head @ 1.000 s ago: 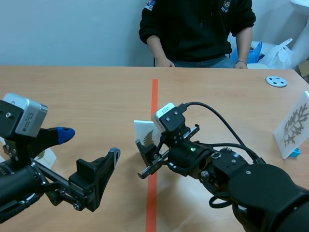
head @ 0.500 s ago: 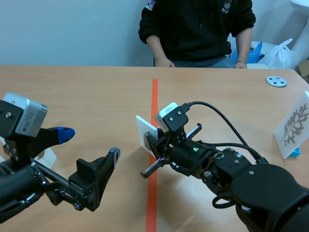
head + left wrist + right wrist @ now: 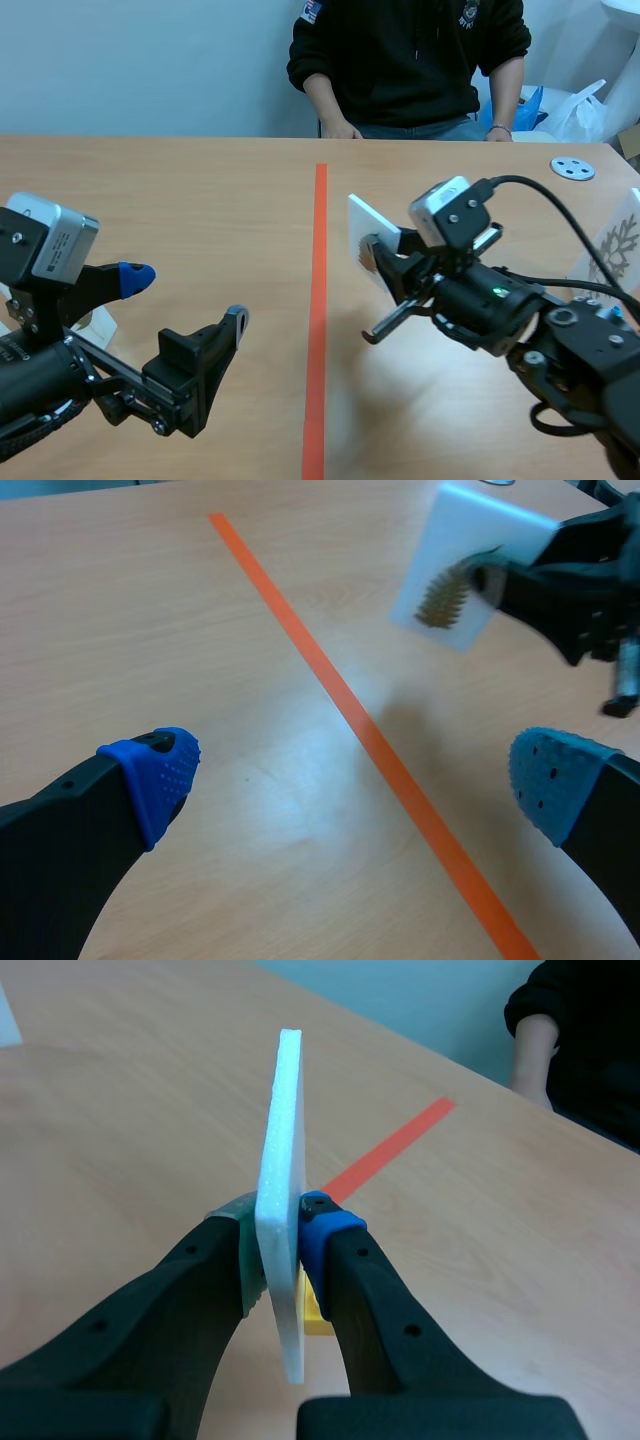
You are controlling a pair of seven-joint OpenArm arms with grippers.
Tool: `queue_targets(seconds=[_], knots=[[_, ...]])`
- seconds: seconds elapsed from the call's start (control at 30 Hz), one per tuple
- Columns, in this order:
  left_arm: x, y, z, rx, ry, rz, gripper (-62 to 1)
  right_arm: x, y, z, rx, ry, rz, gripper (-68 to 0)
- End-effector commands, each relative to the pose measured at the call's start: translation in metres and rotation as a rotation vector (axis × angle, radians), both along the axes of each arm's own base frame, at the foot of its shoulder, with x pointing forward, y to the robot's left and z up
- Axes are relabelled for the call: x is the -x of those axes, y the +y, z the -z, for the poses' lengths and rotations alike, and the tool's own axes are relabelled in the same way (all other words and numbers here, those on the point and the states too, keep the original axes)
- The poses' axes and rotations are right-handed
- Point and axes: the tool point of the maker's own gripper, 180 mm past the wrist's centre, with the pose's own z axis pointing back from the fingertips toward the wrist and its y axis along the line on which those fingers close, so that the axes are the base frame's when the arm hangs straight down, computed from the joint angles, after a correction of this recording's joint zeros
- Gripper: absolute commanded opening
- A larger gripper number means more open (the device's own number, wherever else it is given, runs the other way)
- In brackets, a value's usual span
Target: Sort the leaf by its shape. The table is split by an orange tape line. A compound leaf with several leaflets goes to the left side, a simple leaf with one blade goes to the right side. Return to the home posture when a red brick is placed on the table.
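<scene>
My right claw [image 3: 382, 256] is clamped on a white foam card [image 3: 371, 236], one pad on each face, so the card stands on edge between my fingers in the right wrist view, with the blue pad [image 3: 318, 1222] pressed to one side and the grey-green pad to the other. The card sits to the right of the orange tape line [image 3: 318, 300], tilted and lifted clear of the table [image 3: 180, 190]; the left wrist view shows its shadow on the wood below it. That view also shows the card's face, which carries a brownish, feather-like leaf [image 3: 440, 595] with many small leaflets along one stem. A bit of yellow peeks out behind the card's lower edge at my fingers, and I cannot tell what it is. My left claw [image 3: 186, 297] hangs wide apart and holds nothing, low over the left half of the table, well away from the card. Near the table's right edge a second white card [image 3: 606, 262] stands upright, printed with a branching leaf. A grey disc [image 3: 572, 168] lies farther back on that side. A person in a black top [image 3: 400, 50] sits across the table.
</scene>
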Motion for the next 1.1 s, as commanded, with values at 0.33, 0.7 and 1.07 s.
queue_targets(seconds=[0.33,0.7,1.07], knots=[[-0.003,0.000,-0.012,0.016,-0.037,-0.005,1.4,0.039,-0.084,-0.029,-0.079,-0.001,0.191,-66.0],[-0.003,0.000,-0.012,0.016,-0.037,-0.005,1.4,0.072,-0.147,-0.024,-0.118,0.079,0.343,-66.0],[-0.004,0.000,-0.015,0.025,-0.054,-0.007,1.4,0.078,-0.181,-0.018,-0.089,0.126,0.445,-66.0]])
